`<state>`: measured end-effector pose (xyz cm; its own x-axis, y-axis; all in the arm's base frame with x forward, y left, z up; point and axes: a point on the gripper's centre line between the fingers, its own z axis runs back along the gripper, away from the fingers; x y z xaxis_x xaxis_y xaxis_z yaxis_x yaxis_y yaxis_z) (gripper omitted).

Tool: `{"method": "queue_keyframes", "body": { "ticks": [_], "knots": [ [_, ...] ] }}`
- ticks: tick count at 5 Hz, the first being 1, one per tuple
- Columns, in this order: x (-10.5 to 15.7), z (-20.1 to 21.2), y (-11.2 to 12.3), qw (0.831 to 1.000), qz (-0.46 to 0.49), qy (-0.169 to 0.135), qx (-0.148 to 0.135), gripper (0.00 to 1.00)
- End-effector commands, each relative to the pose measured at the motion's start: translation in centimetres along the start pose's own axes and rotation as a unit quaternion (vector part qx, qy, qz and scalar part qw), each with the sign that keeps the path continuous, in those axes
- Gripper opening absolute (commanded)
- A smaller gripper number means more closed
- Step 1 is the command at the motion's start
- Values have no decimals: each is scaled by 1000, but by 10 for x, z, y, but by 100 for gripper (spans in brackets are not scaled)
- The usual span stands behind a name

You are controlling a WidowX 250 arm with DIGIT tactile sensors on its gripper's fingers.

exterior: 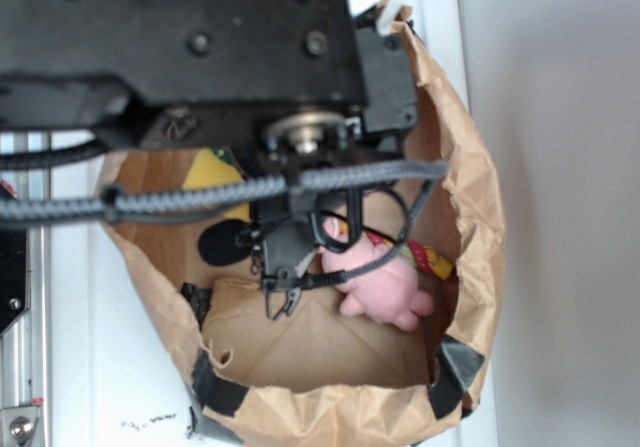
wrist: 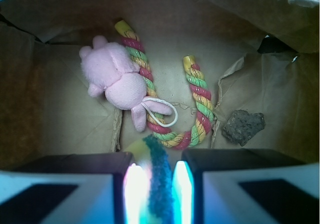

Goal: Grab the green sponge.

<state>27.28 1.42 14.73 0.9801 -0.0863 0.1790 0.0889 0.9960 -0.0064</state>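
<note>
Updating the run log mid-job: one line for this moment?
end effector: around green sponge, closure unclear | pink plush, rope toy, brown chunk: untouched in bag

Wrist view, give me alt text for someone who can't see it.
The tool straddles the green sponge, its dark scouring edge between the two fingers. Beyond, on the floor of a brown paper bag, lie a pink plush, a U-shaped striped rope toy and a brown lumpy chunk.

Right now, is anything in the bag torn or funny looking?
Yes. The paper bag looks crumpled and torn, with black tape patches on its rim. Inside, the green sponge stands on edge between the gripper fingers, not flat.
</note>
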Motion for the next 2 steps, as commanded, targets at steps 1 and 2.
{"method": "queue_keyframes", "body": {
  "ticks": [1, 2],
  "knots": [
    [9, 20, -2, 999, -15, -44, 9, 0],
    [10, 17, -2, 999, -24, -38, 12, 0]
  ]
}}
